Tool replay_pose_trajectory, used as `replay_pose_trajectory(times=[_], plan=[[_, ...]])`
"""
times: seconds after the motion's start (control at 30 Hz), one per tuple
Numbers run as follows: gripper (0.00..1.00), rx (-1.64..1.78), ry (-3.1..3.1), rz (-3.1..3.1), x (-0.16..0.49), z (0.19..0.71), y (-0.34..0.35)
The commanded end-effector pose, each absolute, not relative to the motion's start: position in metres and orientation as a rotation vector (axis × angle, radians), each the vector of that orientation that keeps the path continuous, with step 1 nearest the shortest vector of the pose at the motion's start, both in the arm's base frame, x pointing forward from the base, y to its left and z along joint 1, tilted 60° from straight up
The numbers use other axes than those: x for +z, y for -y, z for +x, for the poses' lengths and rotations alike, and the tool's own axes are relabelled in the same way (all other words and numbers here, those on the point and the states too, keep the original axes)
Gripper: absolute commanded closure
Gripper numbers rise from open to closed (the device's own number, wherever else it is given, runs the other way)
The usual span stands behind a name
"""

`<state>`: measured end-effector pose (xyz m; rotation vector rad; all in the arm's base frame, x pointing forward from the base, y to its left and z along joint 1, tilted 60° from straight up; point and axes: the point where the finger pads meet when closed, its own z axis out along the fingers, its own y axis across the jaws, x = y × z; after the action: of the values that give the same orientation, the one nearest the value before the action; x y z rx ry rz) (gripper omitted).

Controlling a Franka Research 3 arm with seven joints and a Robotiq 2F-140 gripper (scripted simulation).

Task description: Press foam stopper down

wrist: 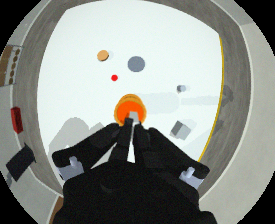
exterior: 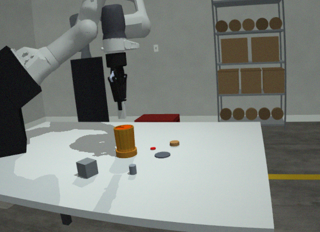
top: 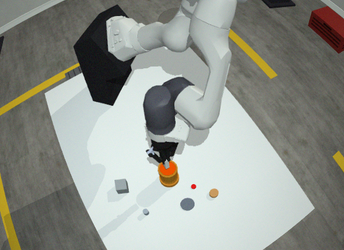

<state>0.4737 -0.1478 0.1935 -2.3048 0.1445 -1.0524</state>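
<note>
An orange jar (top: 168,176) stands upright on the white table, also in the exterior view (exterior: 124,141). Its orange-red foam stopper (top: 167,168) (exterior: 123,127) fills the mouth, with its top about level with the rim. Nothing lies on the stopper. My gripper (exterior: 122,114) is shut and empty. It hangs straight above the jar with a clear gap between the fingertips and the stopper. In the wrist view the shut fingertips (wrist: 129,120) point down at the stopper (wrist: 131,107).
A grey cube (exterior: 86,167) and a small grey cylinder (exterior: 132,168) stand in front of the jar. A red dot (exterior: 153,148), a dark grey disc (exterior: 162,155) and a tan disc (exterior: 174,143) lie to its right. A black box (top: 101,56) holds the arm's base.
</note>
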Motion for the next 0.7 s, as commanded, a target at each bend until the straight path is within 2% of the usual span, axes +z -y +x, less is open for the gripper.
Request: replay_pose_trajectory(times=[0.0,0.67], plan=[[1.0,-1.023,-0.157,-2.286,0.1979,0.4672,0.1438],[1.0,-1.023,-0.157,-2.286,0.2011,0.4628,0.1473]])
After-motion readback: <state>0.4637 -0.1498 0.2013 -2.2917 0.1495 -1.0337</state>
